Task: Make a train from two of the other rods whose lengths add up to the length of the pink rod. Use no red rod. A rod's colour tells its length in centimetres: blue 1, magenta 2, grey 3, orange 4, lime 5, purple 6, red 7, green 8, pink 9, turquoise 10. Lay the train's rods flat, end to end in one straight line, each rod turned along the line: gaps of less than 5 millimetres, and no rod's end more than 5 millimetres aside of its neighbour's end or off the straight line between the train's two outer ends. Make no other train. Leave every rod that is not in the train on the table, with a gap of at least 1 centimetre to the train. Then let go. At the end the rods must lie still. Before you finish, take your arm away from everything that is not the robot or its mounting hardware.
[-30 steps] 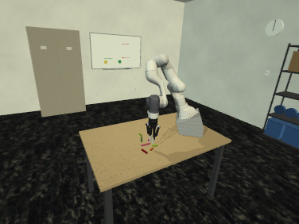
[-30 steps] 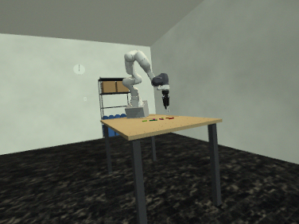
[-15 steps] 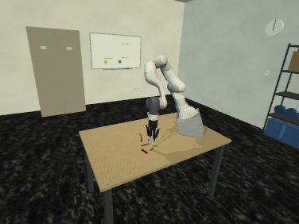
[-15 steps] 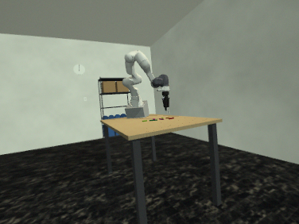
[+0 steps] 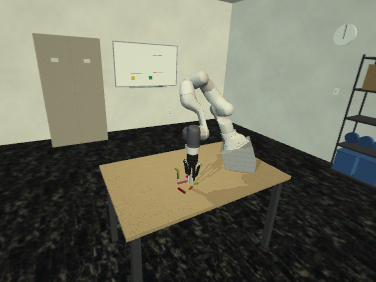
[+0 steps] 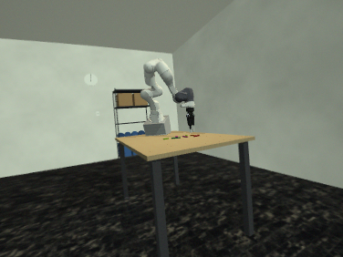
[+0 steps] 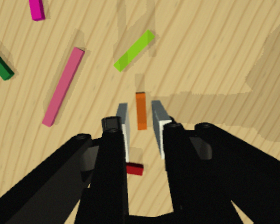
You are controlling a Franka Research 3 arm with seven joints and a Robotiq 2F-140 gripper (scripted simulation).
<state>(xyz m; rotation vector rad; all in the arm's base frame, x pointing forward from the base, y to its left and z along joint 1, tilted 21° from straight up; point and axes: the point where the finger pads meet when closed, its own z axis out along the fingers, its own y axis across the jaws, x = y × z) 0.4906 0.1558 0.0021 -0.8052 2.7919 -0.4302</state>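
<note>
My gripper hangs above the table with its fingers drawn close together, a narrow gap between them and nothing held. It also shows in the top view and the exterior view. In the wrist view an orange rod lies flat on the table, seen through the gap. A red rod lies under the fingers, partly hidden. A lime rod lies beyond the orange one. The pink rod lies to the left. A magenta rod and the end of a green rod lie at the far left.
The rods lie in a loose cluster near the middle of the wooden table. The arm's grey base block stands on the table's far right part. A shelf stands against the right wall.
</note>
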